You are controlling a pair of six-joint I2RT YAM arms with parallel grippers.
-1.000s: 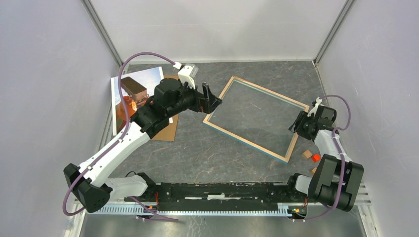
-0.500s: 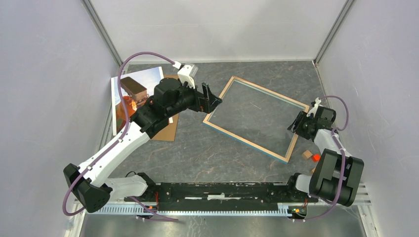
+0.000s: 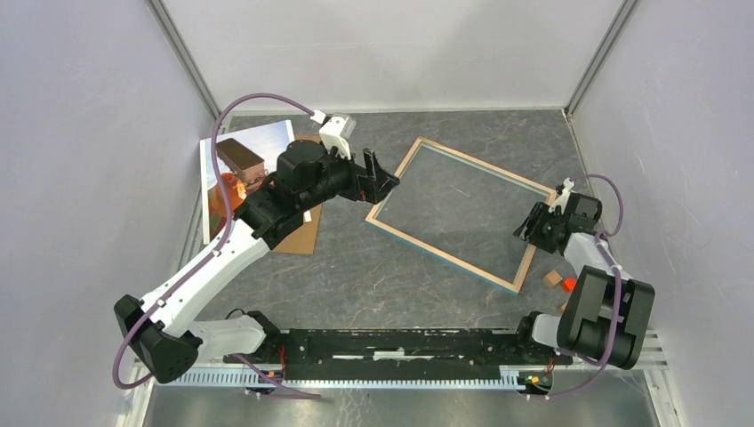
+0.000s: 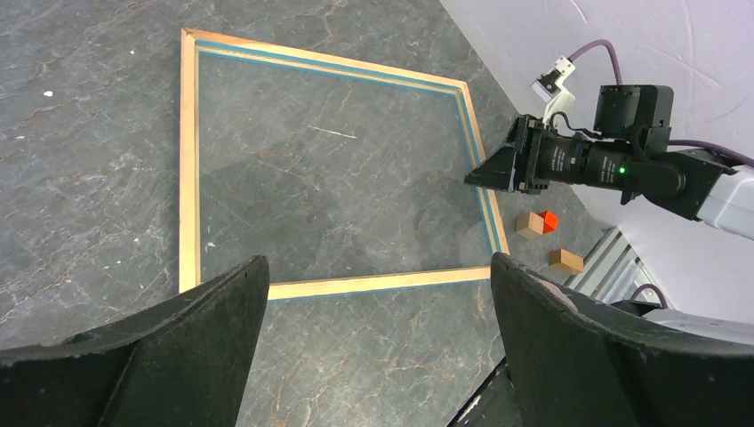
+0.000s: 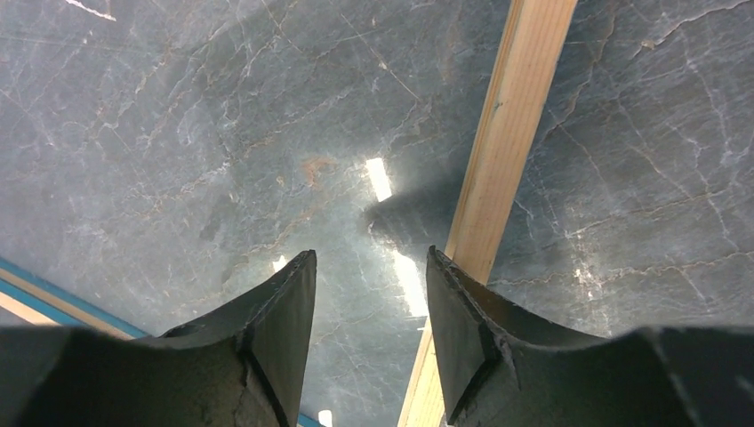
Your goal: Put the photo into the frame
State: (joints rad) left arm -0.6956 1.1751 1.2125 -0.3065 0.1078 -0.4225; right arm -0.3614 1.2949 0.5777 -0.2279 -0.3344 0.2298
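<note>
The frame [image 3: 442, 252] lies flat right of centre, light wood rim up, with a blue edge and a clear pane. It also shows in the left wrist view [image 4: 188, 169] and the right wrist view [image 5: 509, 142]. The photo [image 3: 267, 142] lies at the far left by the wall, partly hidden by my left arm. My left gripper [image 3: 382, 182] [image 4: 378, 265] is open and empty, above the table by the frame's left corner. My right gripper [image 3: 531, 222] [image 5: 371, 258] is open and empty, low over the frame's right rim, one finger above the pane and one above the wood.
A plain brown backing board [image 3: 300, 233] lies under my left arm beside the photo. Small wooden blocks [image 3: 553, 277] and a red one [image 3: 569, 285] sit near the frame's near-right corner, by my right arm's base; they also show in the left wrist view [image 4: 533, 225]. Walls stand close on both sides.
My right gripper has shifted slightly left, further over the frame's right rim. The left arm, frame and photo have not moved.
</note>
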